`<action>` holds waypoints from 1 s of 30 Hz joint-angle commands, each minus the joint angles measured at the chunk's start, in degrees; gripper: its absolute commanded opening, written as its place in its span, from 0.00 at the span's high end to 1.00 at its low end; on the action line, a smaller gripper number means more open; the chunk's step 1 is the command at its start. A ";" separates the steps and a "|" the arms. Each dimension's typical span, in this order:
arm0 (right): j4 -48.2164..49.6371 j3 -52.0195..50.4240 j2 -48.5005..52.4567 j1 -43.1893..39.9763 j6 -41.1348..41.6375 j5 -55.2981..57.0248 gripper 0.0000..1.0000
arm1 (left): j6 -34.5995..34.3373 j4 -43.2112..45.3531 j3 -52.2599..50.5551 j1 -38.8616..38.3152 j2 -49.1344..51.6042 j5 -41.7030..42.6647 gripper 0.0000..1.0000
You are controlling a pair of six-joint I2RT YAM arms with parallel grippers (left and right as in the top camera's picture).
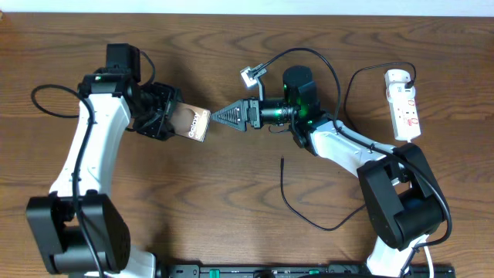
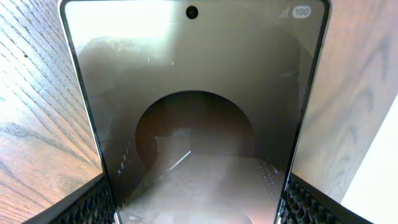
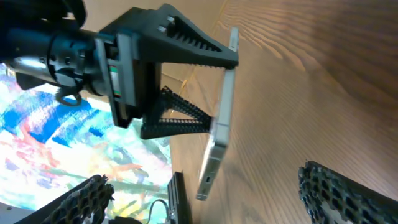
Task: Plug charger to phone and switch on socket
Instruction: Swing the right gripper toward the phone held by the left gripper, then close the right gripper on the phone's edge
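My left gripper (image 1: 176, 120) is shut on the bronze-brown phone (image 1: 197, 123) and holds it above the table, with its free end toward the right gripper. In the left wrist view the phone's screen (image 2: 199, 93) fills the frame between the left fingers (image 2: 199, 214). My right gripper (image 1: 224, 116) is open and empty, just right of the phone's free end. The right wrist view shows the phone edge-on (image 3: 217, 137) between the spread right fingers (image 3: 204, 180), with the left gripper (image 3: 174, 74) clamping it. The black charger cable (image 1: 320, 227) lies on the table, its plug tip (image 1: 282, 161) free. The white socket strip (image 1: 404, 104) lies at far right.
A small white camera (image 1: 251, 75) on a black looping lead is mounted on the right gripper. A black rail (image 1: 309, 272) runs along the table's front edge. A colourful painted surface (image 3: 62, 149) shows at the left of the right wrist view.
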 commanded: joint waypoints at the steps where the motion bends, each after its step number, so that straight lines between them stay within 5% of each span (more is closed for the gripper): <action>1: -1.29 0.63 -0.04 0.85 -0.20 2.54 0.04 | -1.36 0.44 0.50 -0.26 0.50 0.31 0.93; 17: -1.36 0.63 -0.04 4.98 3.08 11.91 0.06 | -4.83 1.51 0.50 -0.35 0.61 -0.57 0.93; 30: -1.42 0.63 -0.04 7.87 6.86 18.14 0.09 | -15.30 1.51 0.50 -5.01 0.61 -0.55 0.93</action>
